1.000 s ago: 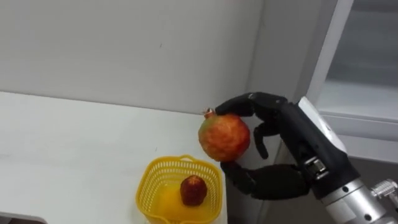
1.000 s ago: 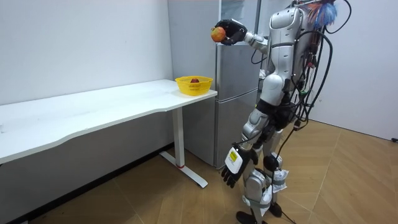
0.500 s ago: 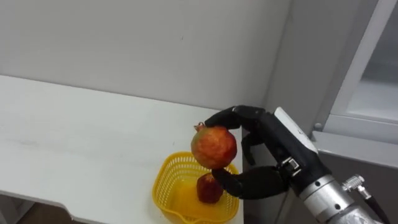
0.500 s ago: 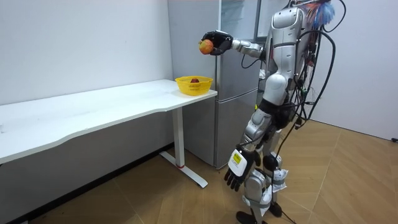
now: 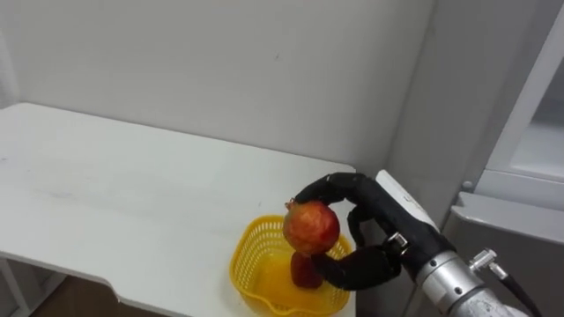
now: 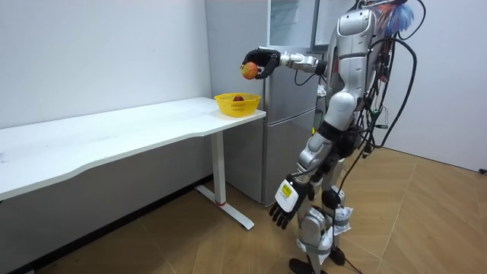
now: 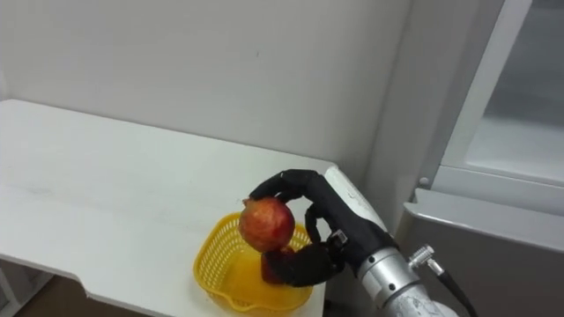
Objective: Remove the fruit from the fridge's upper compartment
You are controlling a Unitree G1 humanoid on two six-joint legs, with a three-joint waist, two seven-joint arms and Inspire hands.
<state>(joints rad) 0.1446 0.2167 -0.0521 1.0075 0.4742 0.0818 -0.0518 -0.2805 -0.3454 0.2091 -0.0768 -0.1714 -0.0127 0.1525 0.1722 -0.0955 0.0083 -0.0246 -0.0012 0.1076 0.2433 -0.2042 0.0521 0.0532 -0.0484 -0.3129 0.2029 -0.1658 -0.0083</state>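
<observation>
The round red-orange fruit [image 5: 311, 227] is clasped in the right hand [image 5: 377, 222], fingers curled over its top and thumb beneath. It hangs just above the yellow basket [image 5: 243, 256], which holds a darker red fruit [image 5: 306, 272]. The basket sits at the white table [image 5: 132, 198] corner beside the fridge [image 5: 502, 233], with bare tabletop to the left; the left hand [image 6: 279, 216] hangs relaxed by the thigh.

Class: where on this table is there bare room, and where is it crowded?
Bare: the white table left of the yellow basket, from wall to front edge. Crowded: the corner by the fridge, where the right hand holds a red fruit over the basket.
</observation>
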